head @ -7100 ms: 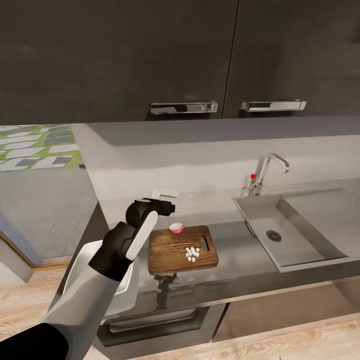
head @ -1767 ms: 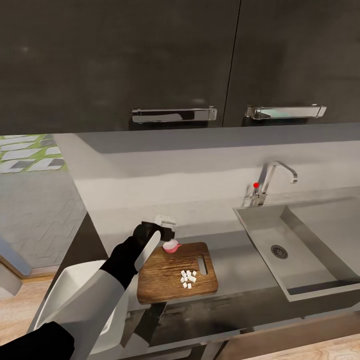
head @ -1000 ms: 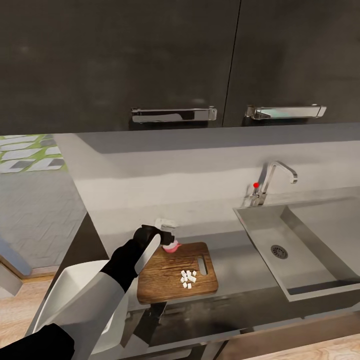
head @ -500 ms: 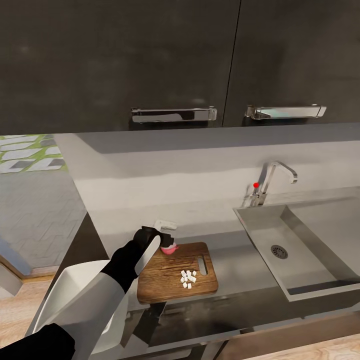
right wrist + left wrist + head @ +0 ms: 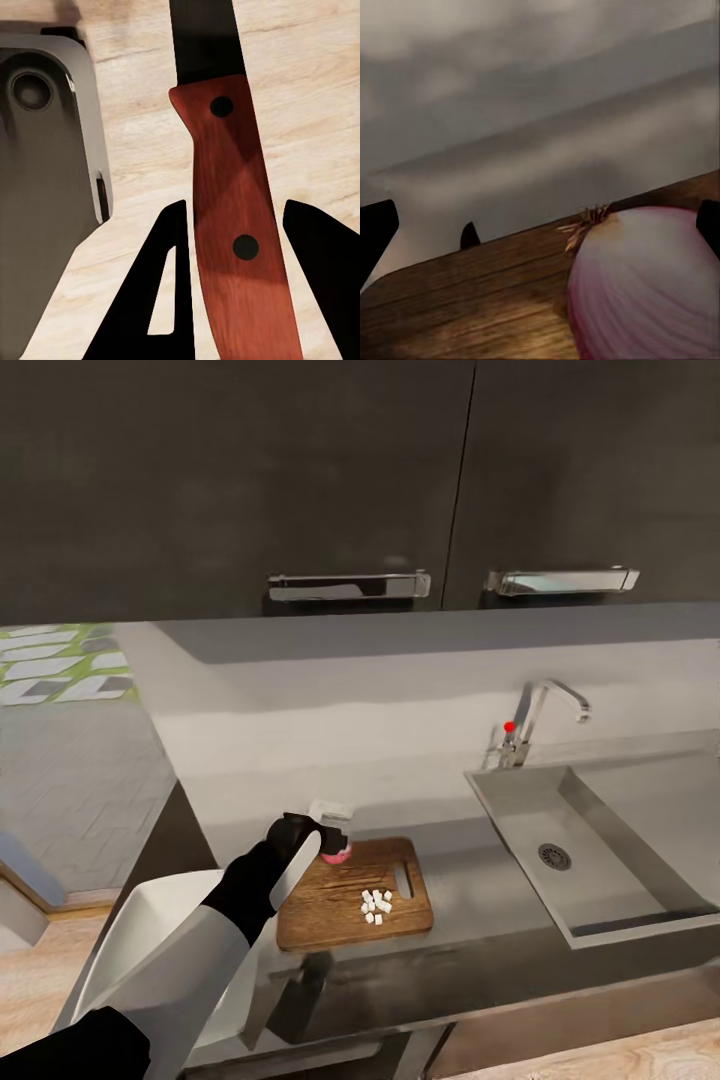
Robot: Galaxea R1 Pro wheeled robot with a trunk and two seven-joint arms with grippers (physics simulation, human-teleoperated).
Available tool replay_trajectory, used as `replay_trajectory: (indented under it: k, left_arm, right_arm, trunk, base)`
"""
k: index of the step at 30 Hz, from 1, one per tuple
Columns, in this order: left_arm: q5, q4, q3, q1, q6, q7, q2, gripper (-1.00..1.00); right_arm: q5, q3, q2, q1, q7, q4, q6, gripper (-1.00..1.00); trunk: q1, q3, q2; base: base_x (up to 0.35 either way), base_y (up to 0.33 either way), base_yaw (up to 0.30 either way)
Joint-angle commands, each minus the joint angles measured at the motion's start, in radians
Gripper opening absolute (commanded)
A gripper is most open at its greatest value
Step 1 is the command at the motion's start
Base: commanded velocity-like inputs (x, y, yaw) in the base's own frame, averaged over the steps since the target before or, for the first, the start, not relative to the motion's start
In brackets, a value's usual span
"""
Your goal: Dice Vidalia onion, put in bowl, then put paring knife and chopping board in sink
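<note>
the left gripper point(image 5: 335, 838) reached to the back left corner of the chopping board point(image 5: 330, 910), its dark fingers point(image 5: 376, 229) spread wide on either side of the vidalia onion point(image 5: 649, 289), which rested on the wood; whether they touched it could not be told. a small heap of diced onion point(image 5: 376, 903) lay near the board's handle slot. the white bowl point(image 5: 140, 935) sat just left of the board on the countertop point(image 5: 470, 890), and the sink point(image 5: 600, 840) stood well to the right. the right gripper point(image 5: 238, 247) clasped the paring knife point(image 5: 232, 225) by its red handle above a wood-look floor point(image 5: 307, 97).
</note>
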Motion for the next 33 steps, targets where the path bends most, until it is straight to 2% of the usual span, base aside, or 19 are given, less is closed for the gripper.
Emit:
replay_trajectory:
  k: [1,20,33]
  left_arm:
    - [0.01,-0.001,-0.002,-0.001,0.002,0.01,0.0,1.0]
    - [0.01,-0.001,-0.002,-0.001,0.002,0.01,0.0,1.0]
    - [0.01,-0.001,-0.002,-0.001,0.002,0.01,0.0,1.0]
  right_arm:
    - [0.005,-0.004,0.0,-0.002,0.003,-0.003,-0.008,-1.0]
    - [0.005,-0.004,0.0,-0.002,0.003,-0.004,-0.008,-1.0]
    - [0.005,-0.004,0.0,-0.002,0.003,-0.003,-0.008,-1.0]
  trunk:
    - [0.0,-0.002,-0.002]
    - [0.0,-0.002,-0.002]
    - [0.0,-0.002,-0.002]
  base:
    - [-0.147,0.0,0.0]
    - [-0.012,0.0,0.0]
    - [-0.131,0.0,0.0]
